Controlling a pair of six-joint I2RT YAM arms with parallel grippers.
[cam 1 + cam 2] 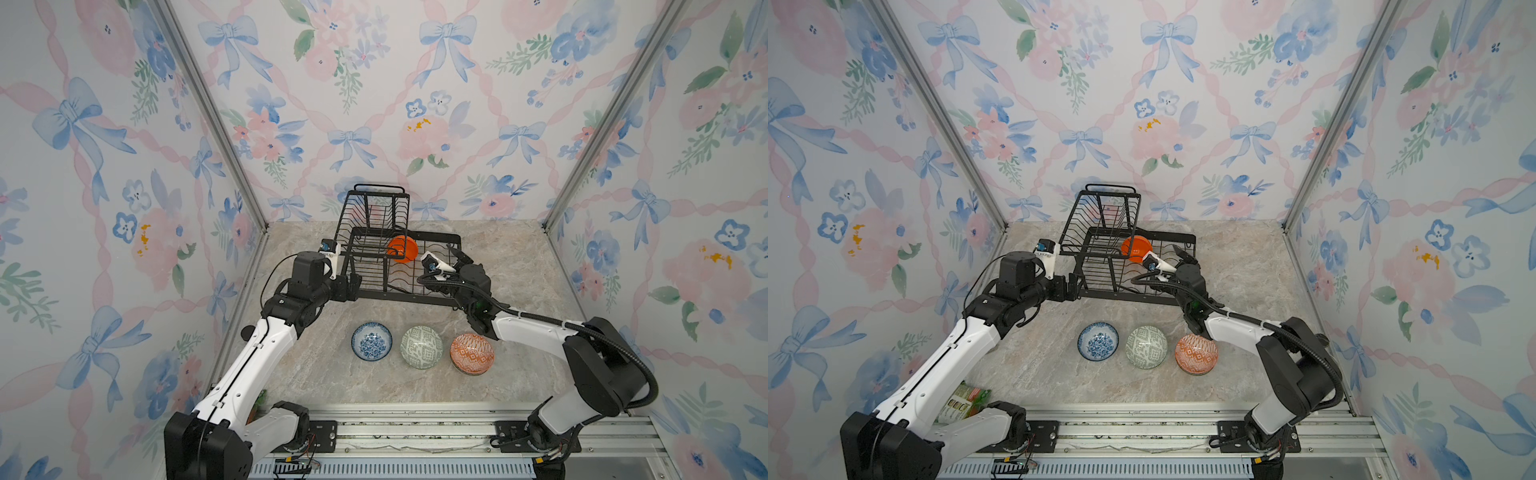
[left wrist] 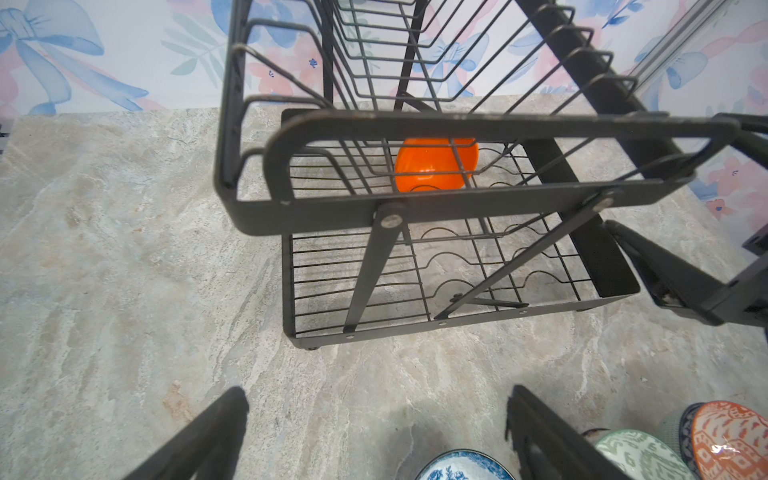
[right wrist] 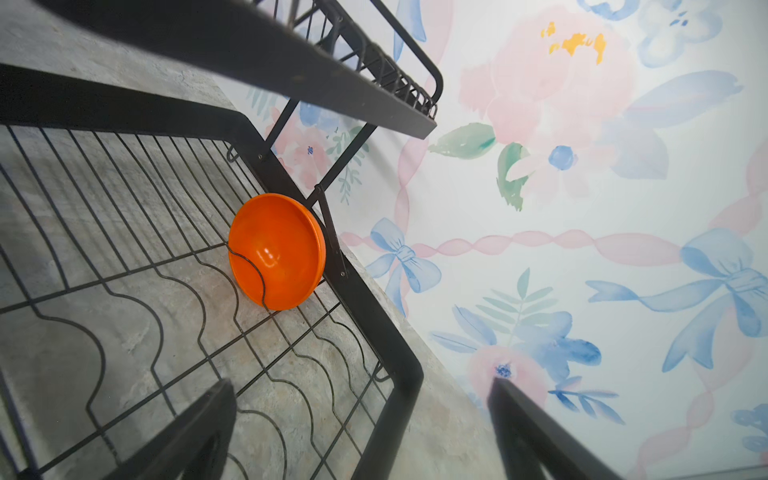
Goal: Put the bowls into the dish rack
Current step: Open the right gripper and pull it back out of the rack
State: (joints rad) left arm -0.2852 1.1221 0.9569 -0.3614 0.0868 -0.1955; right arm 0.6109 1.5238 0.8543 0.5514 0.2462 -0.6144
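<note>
A: Right gripper [image 3: 361, 386] jaws apart, empty, over the dish rack [image 1: 399, 299] lower tray; left gripper [image 2: 376, 395] spread too, holding nothing, just beside the rack's near end.

B: Plain orange bowl [image 3: 276, 251] sits in that tray; I'd lift clear of the wires before swinging toward the table [image 1: 316, 374].

A: Right wrist view shows it on edge against the frame; it misses the rest; a top view has the blue-white floral bowl [image 1: 371, 340], grey-green bowl [image 1: 421, 347] and orange-white bowl [image 1: 471, 354] on the table.

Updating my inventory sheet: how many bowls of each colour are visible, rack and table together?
Plain orange bowl, in the dish rack: 1
Blue-white floral bowl: 1
Grey-green patterned bowl: 1
Orange-white patterned bowl: 1
Total: 4
</note>
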